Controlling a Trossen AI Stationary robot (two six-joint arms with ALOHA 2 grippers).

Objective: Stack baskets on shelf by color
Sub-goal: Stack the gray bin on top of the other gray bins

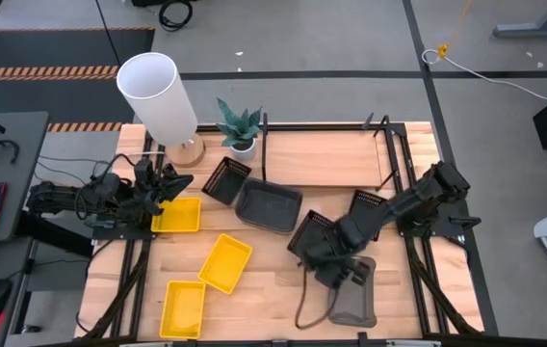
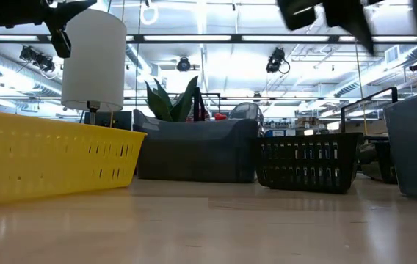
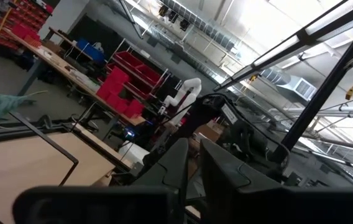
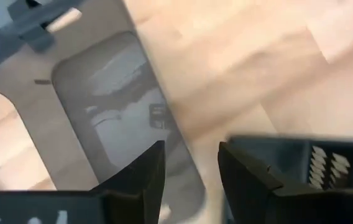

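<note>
Our right gripper (image 1: pixel 336 275) hangs with fingers spread and empty above a dark grey basket (image 1: pixel 353 292) on the bench (image 1: pixel 264 289), seemingly ready to grasp it. The black shelf (image 1: pixel 326 154) behind stands bare. Our left gripper (image 1: pixel 163 190) waits over a yellow basket (image 1: pixel 176 215), fingers nearly together around nothing.

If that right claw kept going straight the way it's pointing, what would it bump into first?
Most likely the dark grey basket lying under it near the table's front edge. The right claw points down at it with its fingers apart and nothing between them, though how far off is hard to judge.
</note>
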